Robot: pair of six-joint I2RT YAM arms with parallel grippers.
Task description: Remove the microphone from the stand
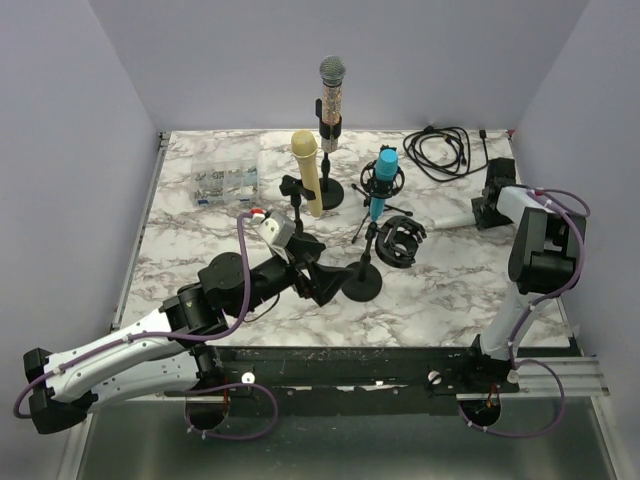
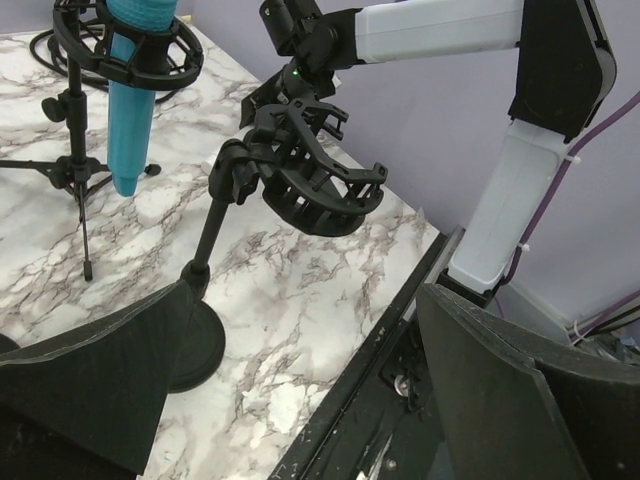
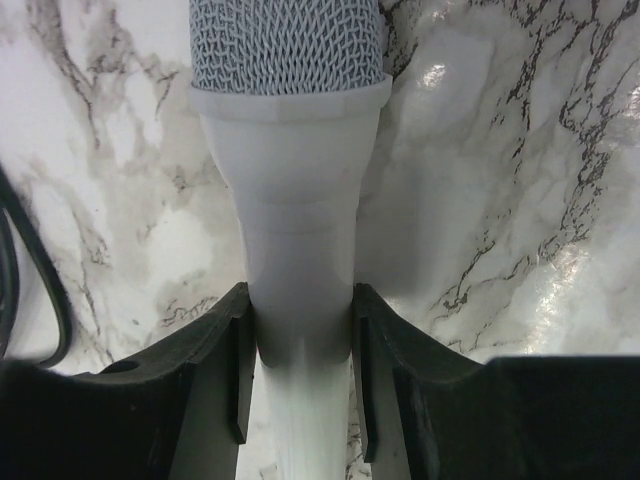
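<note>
Black fingers (image 3: 215, 370) of the right gripper (image 3: 300, 330) are clamping the neck of the white mic (image 3: 300, 220) just below its mesh head, which is pointing toward 12 o'clock in the wrist view, with marble table (image 1: 450, 290) showing behind it; whether it is touching the table I cannot tell. In the top view that gripper is sitting at about 2 o'clock from the stand (image 2: 205, 250), well apart from it. The stand's mount (image 2: 320, 180) is hanging empty. The left gripper (image 2: 305, 300) is gaping wide, gripping nothing, with the stand's base (image 2: 195, 345) lying just beside its 9 o'clock finger. Judging from this, the mic is already out and the set-down is now in hand. The next move is calling for a gentle lowering onto bare marble, then an easing apart of the fingers, keeping clear of the cable (image 1: 445, 150) at 11 o'clock.
</note>
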